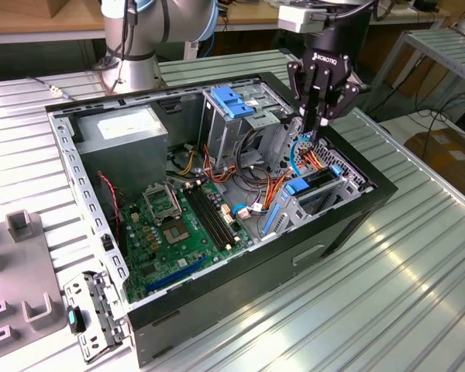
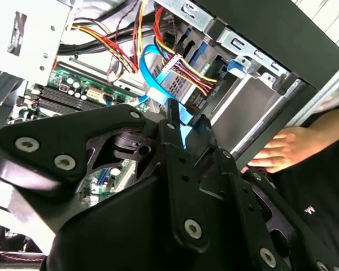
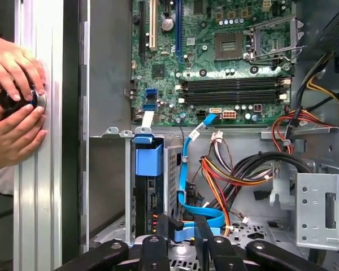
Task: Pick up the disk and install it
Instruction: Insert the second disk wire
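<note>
The disk (image 1: 319, 180) sits in the drive cage at the open computer case's front corner, on the exterior view's right, with blue rails along its sides. In the first wrist view the disk (image 3: 152, 197) stands edge-on in its slot under a blue rail tab (image 3: 148, 158). My gripper (image 1: 313, 124) hangs over the cage, pointing down. Its fingers (image 3: 202, 228) are close together, and a blue data cable (image 3: 187, 169) runs between them. In the second wrist view my gripper (image 2: 185, 121) has the same blue cable (image 2: 158, 73) between its fingertips.
A person's hands (image 3: 11, 113) rest on the aluminium table edge beside the case; both hands are on a round black object. Inside are the motherboard (image 1: 178, 232), a grey power supply box (image 1: 128, 128), a blue latch (image 1: 232, 101) and bundled wires (image 3: 231, 169).
</note>
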Action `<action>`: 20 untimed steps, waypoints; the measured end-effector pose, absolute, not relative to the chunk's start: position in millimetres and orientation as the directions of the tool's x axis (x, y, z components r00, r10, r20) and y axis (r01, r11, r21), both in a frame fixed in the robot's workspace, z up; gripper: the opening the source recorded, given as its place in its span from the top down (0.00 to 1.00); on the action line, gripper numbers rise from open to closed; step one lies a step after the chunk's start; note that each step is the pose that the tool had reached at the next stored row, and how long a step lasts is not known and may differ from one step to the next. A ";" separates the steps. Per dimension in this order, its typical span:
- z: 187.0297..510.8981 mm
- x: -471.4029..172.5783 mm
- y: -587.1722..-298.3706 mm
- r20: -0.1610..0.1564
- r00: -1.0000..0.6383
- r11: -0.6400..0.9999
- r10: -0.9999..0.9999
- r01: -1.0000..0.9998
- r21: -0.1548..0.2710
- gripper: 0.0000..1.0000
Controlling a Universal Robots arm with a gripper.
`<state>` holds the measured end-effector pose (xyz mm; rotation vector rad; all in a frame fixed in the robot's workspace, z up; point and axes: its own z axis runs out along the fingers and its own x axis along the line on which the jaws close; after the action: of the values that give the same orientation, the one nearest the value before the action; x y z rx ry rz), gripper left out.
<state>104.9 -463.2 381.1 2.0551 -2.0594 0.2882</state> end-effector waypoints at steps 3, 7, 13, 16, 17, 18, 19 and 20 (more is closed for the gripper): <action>378.5 105.3 -454.5 0.320 0.000 0.005 -0.948 -1.000 0.015 0.67; 373.9 105.6 -450.6 0.361 0.000 0.005 -0.933 -1.000 0.014 0.67; 370.9 105.6 -450.6 0.373 0.000 0.006 -0.928 -1.000 0.014 0.69; 368.9 105.6 -450.6 0.375 0.000 0.006 -0.927 -1.000 0.014 0.84; 368.5 105.6 -450.6 0.375 0.000 0.006 -0.927 -1.000 0.014 0.84; 368.3 105.6 -450.6 0.375 0.000 0.006 -0.927 -1.000 0.014 0.84; 368.0 105.6 -450.8 0.375 0.000 0.006 -0.927 -1.000 0.014 0.84; 367.8 105.6 -451.0 0.375 0.000 0.006 -0.927 -1.000 0.014 0.84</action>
<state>105.6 -451.0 367.8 2.0023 -2.0078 0.3743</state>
